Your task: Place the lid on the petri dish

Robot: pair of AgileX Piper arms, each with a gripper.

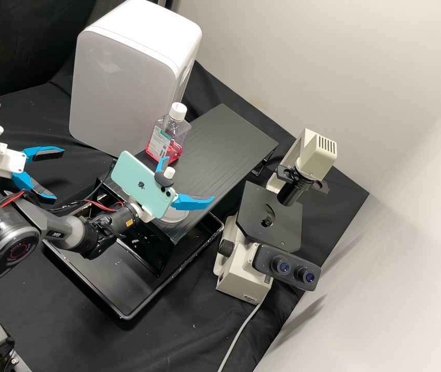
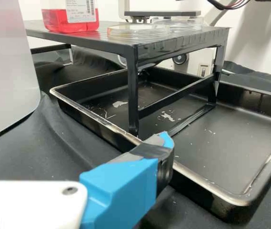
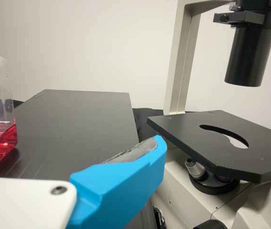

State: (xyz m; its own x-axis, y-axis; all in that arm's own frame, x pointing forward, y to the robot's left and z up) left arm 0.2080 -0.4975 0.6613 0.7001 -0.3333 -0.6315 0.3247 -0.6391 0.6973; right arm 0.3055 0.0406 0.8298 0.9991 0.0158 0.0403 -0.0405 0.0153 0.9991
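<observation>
Fingers (image 1: 195, 201) splayed: left gripper (image 1: 58, 174), right gripper (image 1: 189, 179).

The shelf (image 1: 231, 144) stands in the tray (image 1: 122, 312), with the flask (image 1: 166, 137) and a petri dish (image 2: 137, 31) on it (flask toward 11 o'clock). The microscope (image 1: 267, 243) stands at the tray's 3 o'clock, the white box (image 1: 127, 72) at 11.

Clear round plastic disc (image 1: 173, 218), dish or lid indeterminate: mostly hidden behind mint-green rectangular phone (image 1: 142, 183). Clear flask of red liquid (image 2: 68, 14): base slightly hidden by right gripper's finger.
</observation>
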